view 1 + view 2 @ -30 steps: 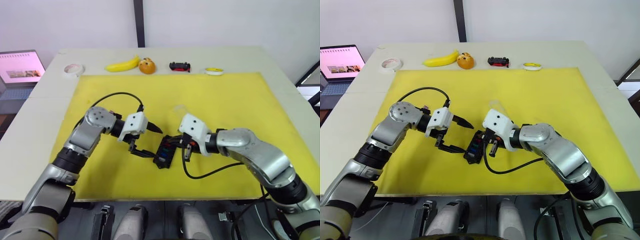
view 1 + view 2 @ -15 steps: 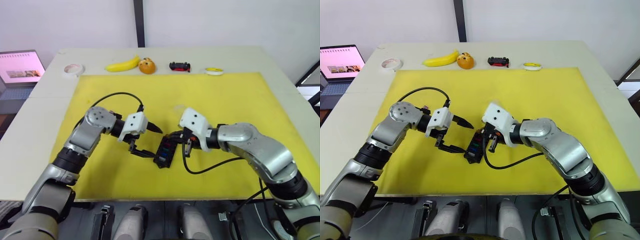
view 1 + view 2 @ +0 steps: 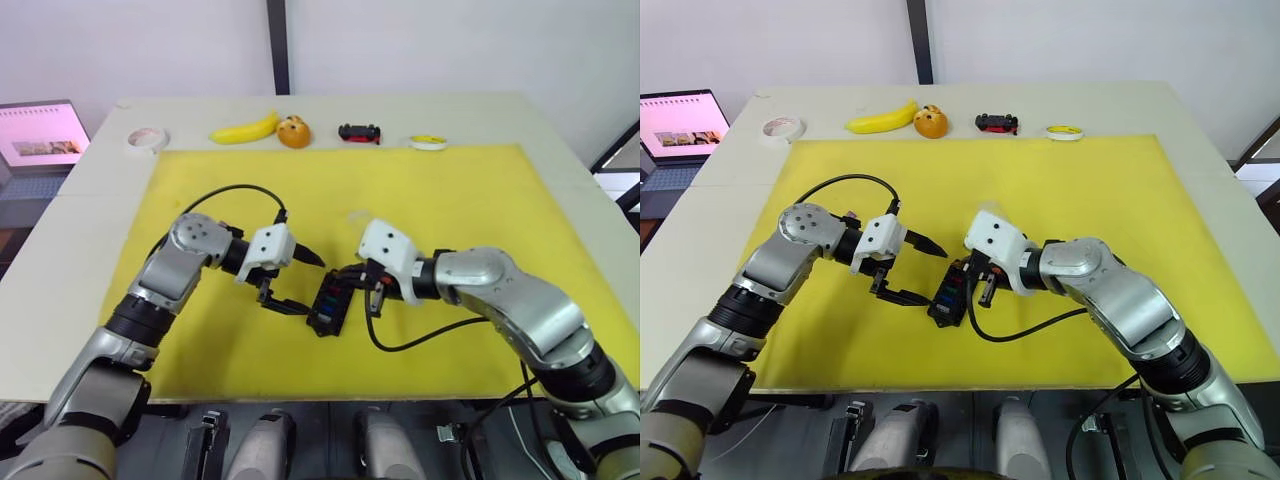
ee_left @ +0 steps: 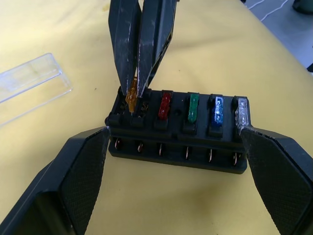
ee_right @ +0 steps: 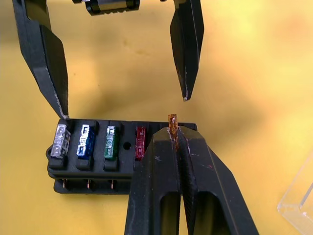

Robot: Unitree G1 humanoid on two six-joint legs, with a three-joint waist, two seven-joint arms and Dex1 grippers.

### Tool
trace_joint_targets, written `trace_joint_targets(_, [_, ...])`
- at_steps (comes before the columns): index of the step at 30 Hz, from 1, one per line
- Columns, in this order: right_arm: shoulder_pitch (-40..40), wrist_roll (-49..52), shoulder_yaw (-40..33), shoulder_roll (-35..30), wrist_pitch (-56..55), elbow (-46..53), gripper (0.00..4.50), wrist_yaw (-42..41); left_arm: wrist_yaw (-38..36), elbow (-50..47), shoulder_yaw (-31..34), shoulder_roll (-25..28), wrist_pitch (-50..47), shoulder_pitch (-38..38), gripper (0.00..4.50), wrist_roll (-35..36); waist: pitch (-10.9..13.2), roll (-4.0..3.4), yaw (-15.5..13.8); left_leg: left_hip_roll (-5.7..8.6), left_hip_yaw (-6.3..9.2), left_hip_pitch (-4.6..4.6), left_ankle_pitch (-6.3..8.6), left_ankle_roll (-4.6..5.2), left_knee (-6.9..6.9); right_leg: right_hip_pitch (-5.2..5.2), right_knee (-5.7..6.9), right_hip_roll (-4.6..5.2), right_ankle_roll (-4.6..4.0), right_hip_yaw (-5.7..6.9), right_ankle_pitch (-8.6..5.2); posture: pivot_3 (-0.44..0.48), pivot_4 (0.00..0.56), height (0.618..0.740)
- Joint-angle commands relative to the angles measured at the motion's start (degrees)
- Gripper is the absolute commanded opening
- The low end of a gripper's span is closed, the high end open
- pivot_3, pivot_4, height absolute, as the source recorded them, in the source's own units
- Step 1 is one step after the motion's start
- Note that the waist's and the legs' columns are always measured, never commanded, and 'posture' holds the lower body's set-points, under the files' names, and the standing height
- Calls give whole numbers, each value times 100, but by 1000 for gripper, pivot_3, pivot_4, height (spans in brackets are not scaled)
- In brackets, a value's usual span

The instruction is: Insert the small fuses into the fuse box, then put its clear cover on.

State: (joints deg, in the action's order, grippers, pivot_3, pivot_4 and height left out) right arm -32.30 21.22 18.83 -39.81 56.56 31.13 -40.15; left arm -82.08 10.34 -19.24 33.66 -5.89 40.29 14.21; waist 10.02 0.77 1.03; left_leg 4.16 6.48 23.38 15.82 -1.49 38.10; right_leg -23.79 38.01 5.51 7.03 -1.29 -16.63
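right gripper point(image 5: 172, 128) jaws pinch the orange fuse point(image 4: 131, 98) over the fuse box point(image 4: 178, 129), mid-mat. left gripper point(image 4: 173, 161) jaws open around it. tiny, stiff, slippery, so grip its flat top. clear cover point(image 4: 30, 83) around 1 o'clock.

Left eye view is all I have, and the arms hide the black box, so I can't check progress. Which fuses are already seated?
Observer: In the left wrist view, the fuse box has red, green, blue and clear grey fuses seated in one row.
Operator: Where's the orange one?
Observer: The right hand is shut on the orange fuse, at the end slot beside the red one.
Operator: Is the left hand gripping the box?
Observer: The left hand is open, one finger at each end of the box.
Operator: And the cover?
Observer: The clear cover lies on the yellow mat, apart from the box.
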Motion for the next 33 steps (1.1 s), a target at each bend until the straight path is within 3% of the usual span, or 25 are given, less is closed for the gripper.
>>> trace_joint_targets(1, [6, -80, 11, -7, -105, 47, 0, -30, 8, -119, 177, 25, 28, 53, 4462, 1, 0, 0, 2, 0, 0, 0, 0, 0, 0, 0, 0, 0, 0, 0, 0, 0, 150, 740])
trace_joint_targets(33, [-169, 214, -321, 81, 298, 374, 0, -20, 32, -58, 186, -25, 71, 84, 4462, -42, -1, 0, -1, 0, 0, 0, 0, 0, 1, -1, 3, 0, 0, 0, 0, 0, 150, 740])
